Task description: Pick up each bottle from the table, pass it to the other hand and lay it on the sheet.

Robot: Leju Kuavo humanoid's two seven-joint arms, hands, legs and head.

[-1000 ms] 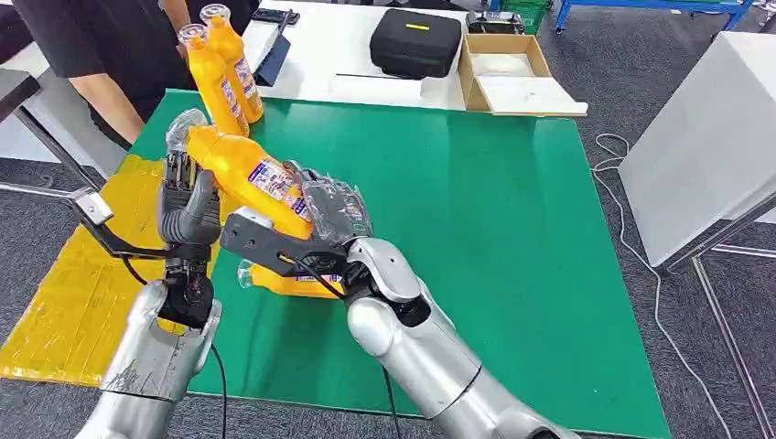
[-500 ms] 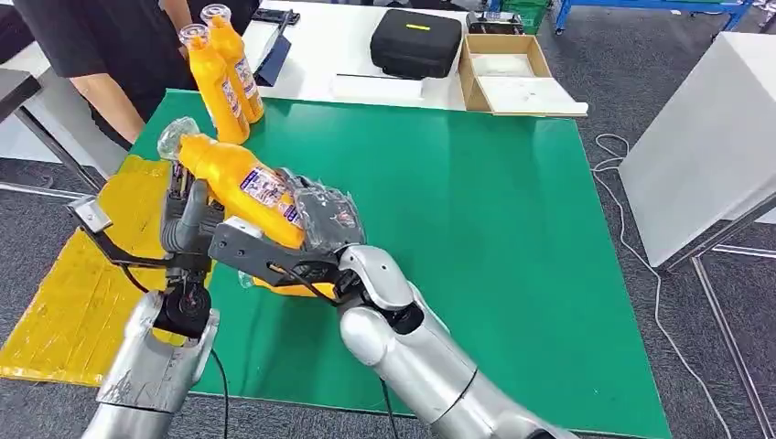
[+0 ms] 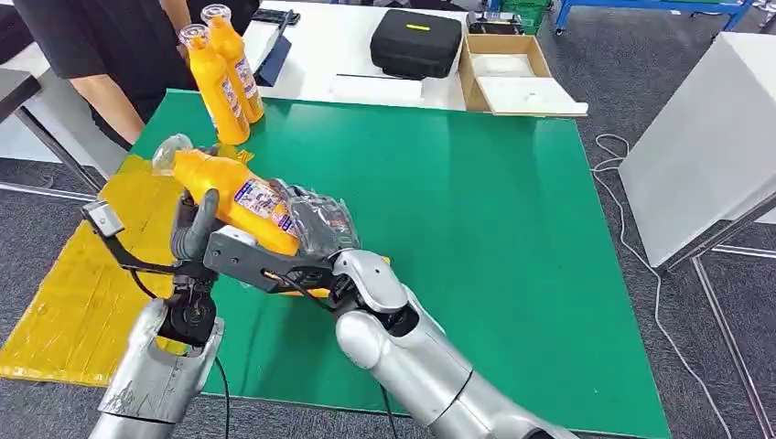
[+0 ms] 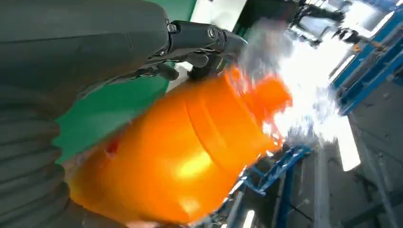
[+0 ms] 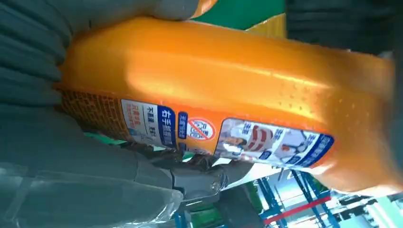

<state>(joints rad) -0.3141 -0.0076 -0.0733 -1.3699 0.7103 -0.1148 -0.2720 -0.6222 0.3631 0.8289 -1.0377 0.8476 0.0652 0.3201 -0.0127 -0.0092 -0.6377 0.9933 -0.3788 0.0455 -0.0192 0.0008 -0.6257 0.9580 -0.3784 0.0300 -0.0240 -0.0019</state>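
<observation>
My right hand (image 3: 318, 224) grips an orange bottle (image 3: 233, 197) by its base, tilted, with the clear cap pointing up toward the far left. My left hand (image 3: 194, 233) is just under the bottle's middle, thumb raised against its side. In the left wrist view the bottle (image 4: 190, 152) lies between thumb and outstretched fingers (image 4: 199, 40), whose tips touch it without wrapping it. The right wrist view has the label side of the bottle (image 5: 228, 80) close up. Two more orange bottles (image 3: 215, 87) stand upright at the far left of the green table (image 3: 476, 210). A yellow sheet (image 3: 64, 283) lies on the left part of the table.
A person in black (image 3: 101, 46) stands at the far left corner. Behind the green table, a white table carries a black case (image 3: 416, 41) and an open cardboard box (image 3: 508, 69). A bit of another orange bottle (image 3: 279, 291) lies under my right forearm.
My right hand has carried the bottle lower and to the left, tilting it flatter, into my left hand. My left hand has shifted slightly right beneath it.
</observation>
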